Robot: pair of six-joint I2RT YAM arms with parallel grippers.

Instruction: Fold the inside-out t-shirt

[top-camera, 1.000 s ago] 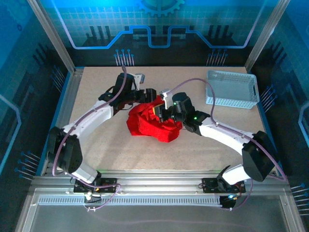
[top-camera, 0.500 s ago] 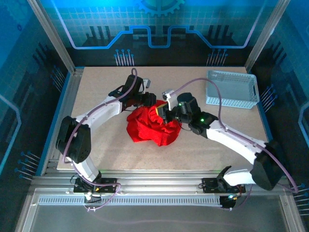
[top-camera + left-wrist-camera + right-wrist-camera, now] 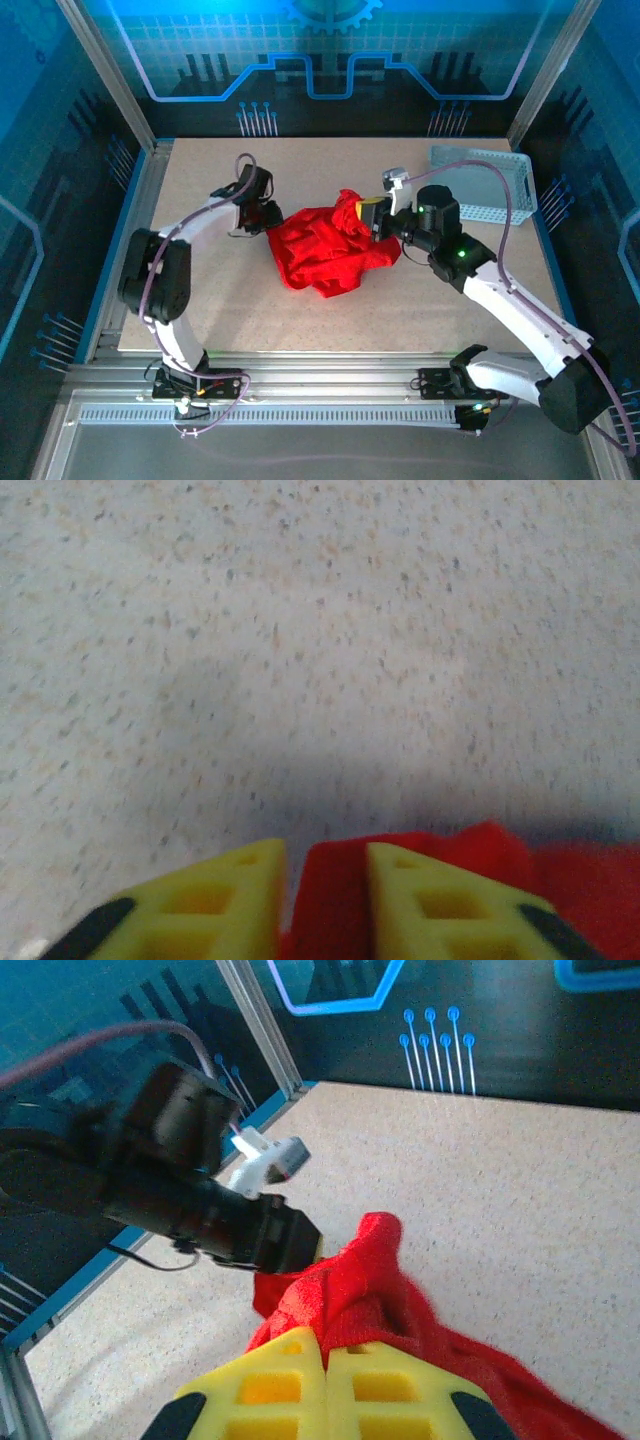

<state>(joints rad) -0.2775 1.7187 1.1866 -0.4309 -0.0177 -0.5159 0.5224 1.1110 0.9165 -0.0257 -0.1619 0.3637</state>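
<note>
— Left pincer (image 3: 325, 868)?
— Partly open, at the t-shirt's left edge, mid-table (image 3: 200, 310).
— Right pincer (image 3: 325, 1352)?
— Shut on the opposite edge.
— Lie of it?
— Bunched between both, long axis left to right; probably needs stretching toward the side edges.

Speckled beige table (image 3: 200, 290). Red inside-out t-shirt (image 3: 330, 250) lies crumpled at centre. White mesh basket (image 3: 510, 190) sits far right.

t-shirt (image 3: 330, 250) | bright red; crumpled | bunched mid table (image 3: 210, 300); one fold raised
</note>
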